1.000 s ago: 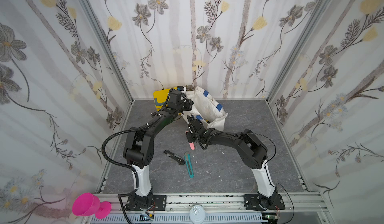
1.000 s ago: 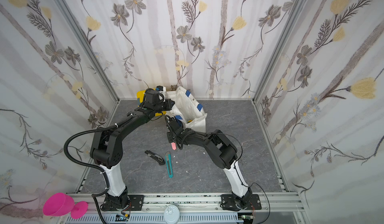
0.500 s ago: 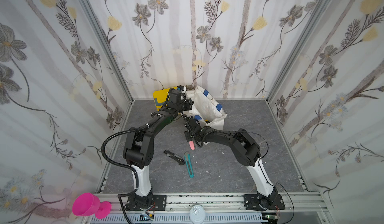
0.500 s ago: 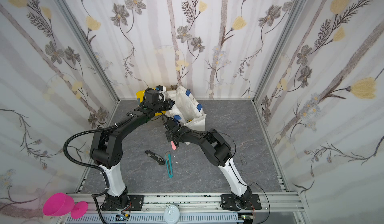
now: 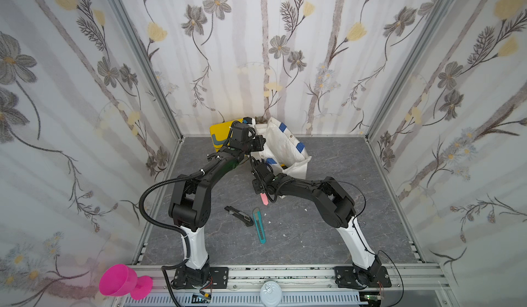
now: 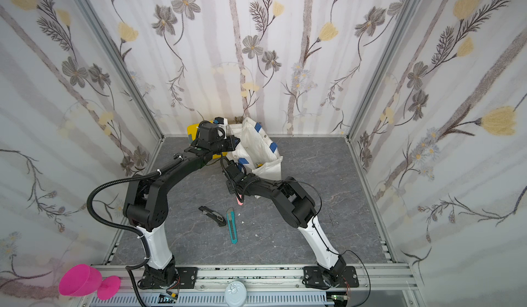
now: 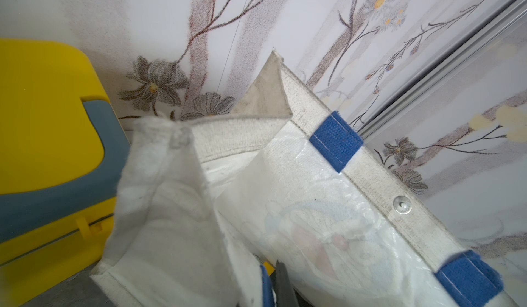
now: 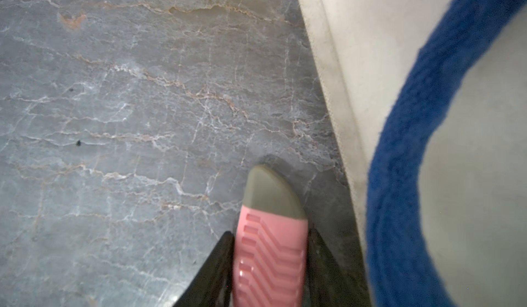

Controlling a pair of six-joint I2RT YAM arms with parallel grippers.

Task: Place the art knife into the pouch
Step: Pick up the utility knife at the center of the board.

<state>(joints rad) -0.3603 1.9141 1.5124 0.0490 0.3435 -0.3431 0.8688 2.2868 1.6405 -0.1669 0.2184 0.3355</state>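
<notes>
The right wrist view shows the right claw gripping the pink knife, a grip unclear from above. The closed left claw pinches the pouch rim.

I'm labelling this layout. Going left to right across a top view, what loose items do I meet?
Pink goblet → black art knife → teal art knife. The pink art knife in the right tool overlaps the teal one sideways, so it is left out.

The grey tabletop has a white pouch at 12 o'clock and a yellow box at 11. Near the middle, toward 7 o'clock, a black knife and a teal knife lie just beside each other, with tiny white bits around.
</notes>
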